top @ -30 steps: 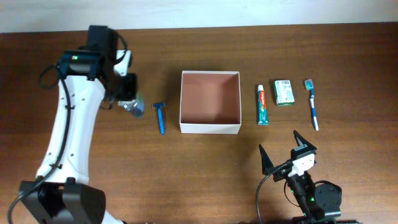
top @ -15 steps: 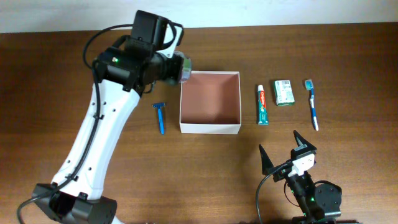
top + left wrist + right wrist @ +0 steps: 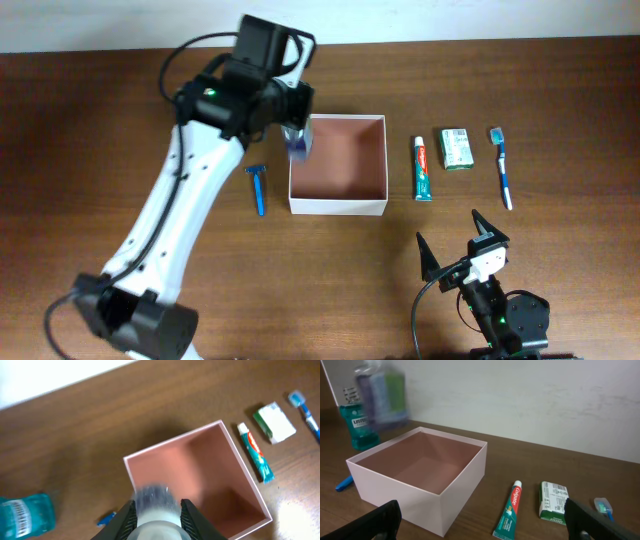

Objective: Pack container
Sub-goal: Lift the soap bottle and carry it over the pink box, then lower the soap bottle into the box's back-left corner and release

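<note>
Swinging across, our left gripper (image 3: 157, 521), pinching a bottle (image 3: 297, 143), now hangs over the container (image 3: 337, 208); we likely release next. Our right gripper (image 3: 449, 228) sits spread.

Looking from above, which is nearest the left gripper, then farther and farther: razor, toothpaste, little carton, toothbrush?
From the left gripper, holding a bottle:
1. Blue razor, just left of the container.
2. Toothpaste tube, right of the container.
3. Green-and-white carton, beyond the tube.
4. Toothbrush, farthest right.
</note>
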### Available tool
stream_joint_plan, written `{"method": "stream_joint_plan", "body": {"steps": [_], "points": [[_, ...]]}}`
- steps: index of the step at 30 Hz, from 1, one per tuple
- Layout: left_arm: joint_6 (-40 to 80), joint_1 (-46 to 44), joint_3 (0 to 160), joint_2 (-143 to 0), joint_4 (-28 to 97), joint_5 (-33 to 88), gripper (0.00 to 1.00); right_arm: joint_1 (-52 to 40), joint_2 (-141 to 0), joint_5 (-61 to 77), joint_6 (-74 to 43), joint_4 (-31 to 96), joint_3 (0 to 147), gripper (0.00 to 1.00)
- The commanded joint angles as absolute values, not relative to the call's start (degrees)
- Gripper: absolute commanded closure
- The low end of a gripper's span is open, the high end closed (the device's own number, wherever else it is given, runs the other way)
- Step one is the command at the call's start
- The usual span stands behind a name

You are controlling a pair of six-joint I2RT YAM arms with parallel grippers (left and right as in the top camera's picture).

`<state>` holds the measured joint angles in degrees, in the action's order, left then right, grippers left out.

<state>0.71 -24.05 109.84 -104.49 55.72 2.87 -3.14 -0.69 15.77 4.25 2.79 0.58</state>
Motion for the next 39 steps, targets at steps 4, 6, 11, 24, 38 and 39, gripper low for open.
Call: {"method": "stream_joint_plan", "body": {"steps": [4, 6, 11, 24, 38, 39], "points": [[0.9, -25.7, 111.7, -108.2, 54.7, 4.3, 0.83, -2.9, -0.2, 15.9, 3.6, 3.1, 0.3, 0.01], [0.9, -26.2, 111.7, -109.1, 54.5, 4.3, 0.83, -2.9, -0.2, 15.9, 3.6, 3.1, 0.3, 0.01], [0.9, -26.6, 111.7, -110.2, 53.7, 4.3, 0.83, -2.9, -0.2, 15.9, 3.6, 3.1, 0.3, 0.02], [0.8, -26.6, 111.7, -111.8, 46.3, 4.3, 0.82, -2.9, -0.2, 15.9, 3.6, 3.1, 0.3, 0.01], [0.4, -26.6, 111.7, -116.4, 42.0, 4.0, 0.82, -2.9, -0.2, 15.9, 3.6, 3.1, 0.3, 0.01], [0.4, -26.6, 111.7, -116.5, 41.5, 3.6, 0.82, -2.9, -0.2, 15.9, 3.6, 3.1, 0.3, 0.01]]}}
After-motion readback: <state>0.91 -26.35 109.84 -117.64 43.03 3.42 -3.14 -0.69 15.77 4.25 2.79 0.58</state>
